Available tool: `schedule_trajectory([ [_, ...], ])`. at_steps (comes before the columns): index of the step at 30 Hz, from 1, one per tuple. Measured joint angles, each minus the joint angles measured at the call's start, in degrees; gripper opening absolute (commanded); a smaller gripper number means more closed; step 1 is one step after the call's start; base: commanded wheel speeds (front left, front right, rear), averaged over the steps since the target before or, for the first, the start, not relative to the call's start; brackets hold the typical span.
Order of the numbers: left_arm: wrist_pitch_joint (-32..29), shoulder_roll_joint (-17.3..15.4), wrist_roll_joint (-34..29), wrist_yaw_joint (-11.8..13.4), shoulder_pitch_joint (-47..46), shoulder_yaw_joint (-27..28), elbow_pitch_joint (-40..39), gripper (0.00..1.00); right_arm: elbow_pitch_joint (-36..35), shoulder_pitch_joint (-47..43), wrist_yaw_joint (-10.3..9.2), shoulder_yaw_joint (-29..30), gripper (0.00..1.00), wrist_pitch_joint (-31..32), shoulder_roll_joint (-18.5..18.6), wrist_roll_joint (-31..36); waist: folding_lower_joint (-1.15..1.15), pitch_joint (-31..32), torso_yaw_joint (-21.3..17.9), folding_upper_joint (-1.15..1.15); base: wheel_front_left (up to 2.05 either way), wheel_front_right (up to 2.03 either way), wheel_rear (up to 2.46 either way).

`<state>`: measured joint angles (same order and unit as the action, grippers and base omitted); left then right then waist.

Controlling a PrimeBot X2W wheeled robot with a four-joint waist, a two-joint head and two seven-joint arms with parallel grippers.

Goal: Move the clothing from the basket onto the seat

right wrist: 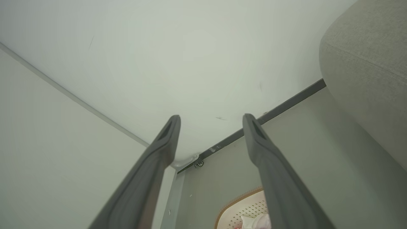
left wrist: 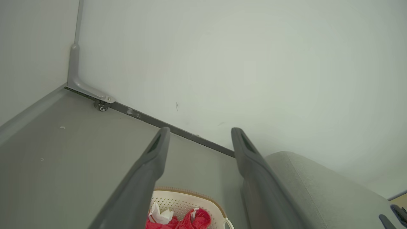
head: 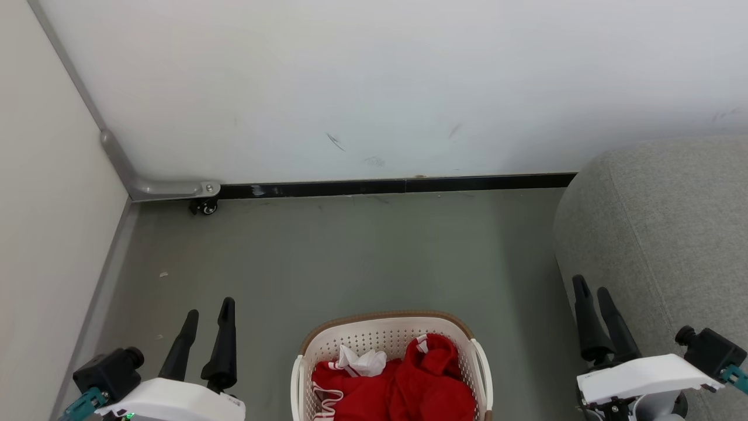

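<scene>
Left gripper (head: 210, 310) and right gripper (head: 591, 286) are hovering open and empty, flanking the basket (head: 380, 325); the clothing (head: 409, 383) is lying low between them, the seat (head: 672, 234) beside the right.

I seem to be in a staged test room: left of the grey sofa (head: 660, 245), a white wall panel (head: 374, 88) stands on a caster wheel (head: 207, 206).

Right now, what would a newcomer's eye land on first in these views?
The red clothing heaped in the cream basket at the bottom centre of the head view, bright against the grey floor. Next, the big grey seat at the right edge, with the right gripper open beside it and the left gripper open at lower left, both empty.
</scene>
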<state>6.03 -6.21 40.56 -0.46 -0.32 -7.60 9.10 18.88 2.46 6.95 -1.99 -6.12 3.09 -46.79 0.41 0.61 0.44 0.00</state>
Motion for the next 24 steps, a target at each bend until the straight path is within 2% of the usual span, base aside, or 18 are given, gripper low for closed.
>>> schedule_trajectory([
  [8, 1.6, -0.9, -9.1, 2.4, 0.1, -2.1, -0.7, 1.0, 0.3, 0.0, 0.1, -0.3, 1.0, -1.1, 0.0, 8.6, -0.28, -0.3, 0.0, 0.0, 0.0, 0.0, 0.0],
  [24, 4.8, -1.5, -24.3, 6.3, 0.3, -5.7, -1.2, 1.0, 1.0, 0.2, 0.11, -0.4, 1.0, -3.5, -0.3, 23.3, -0.36, -0.8, 0.0, 0.0, 0.0, 0.0, 0.0],
])
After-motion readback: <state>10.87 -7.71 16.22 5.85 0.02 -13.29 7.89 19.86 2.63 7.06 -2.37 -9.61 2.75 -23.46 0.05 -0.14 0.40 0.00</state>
